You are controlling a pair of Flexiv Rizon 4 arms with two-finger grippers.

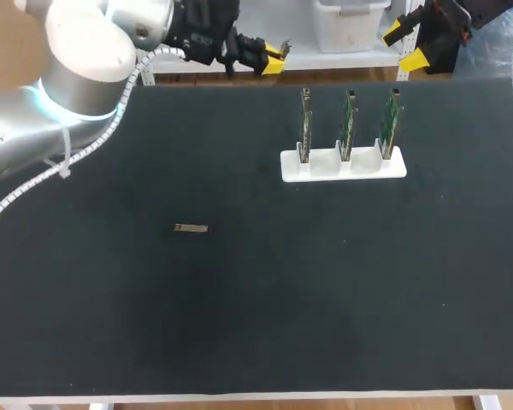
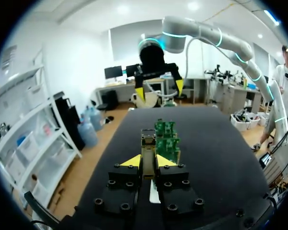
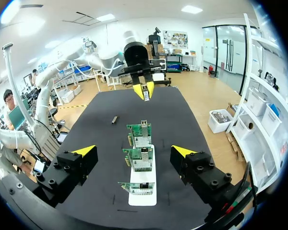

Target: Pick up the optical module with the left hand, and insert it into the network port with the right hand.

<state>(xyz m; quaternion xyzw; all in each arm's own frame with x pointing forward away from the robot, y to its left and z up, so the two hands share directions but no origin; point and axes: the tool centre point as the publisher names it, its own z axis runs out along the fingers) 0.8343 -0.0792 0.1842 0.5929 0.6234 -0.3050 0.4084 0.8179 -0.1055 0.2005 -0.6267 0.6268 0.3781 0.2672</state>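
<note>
My left gripper (image 2: 148, 161) is shut on a small metal optical module (image 2: 148, 142) that sticks out ahead of its yellow tips. It hangs over the table's far edge near the middle (image 1: 275, 58). A second module (image 1: 191, 228) lies flat on the black mat, left of centre. Three green network cards (image 1: 346, 124) stand upright in a white holder (image 1: 343, 168). Over the far right edge, my right gripper (image 1: 406, 46) is open, and its wrist view looks down the row of cards (image 3: 140, 158), nothing between its fingers (image 3: 133, 151). The left gripper (image 3: 144, 90) faces it across the table.
The black mat (image 1: 256, 307) covers the whole tabletop. The holder with the cards is the only upright obstacle, at the far right of centre. The table's near edge (image 1: 239, 398) runs along the front.
</note>
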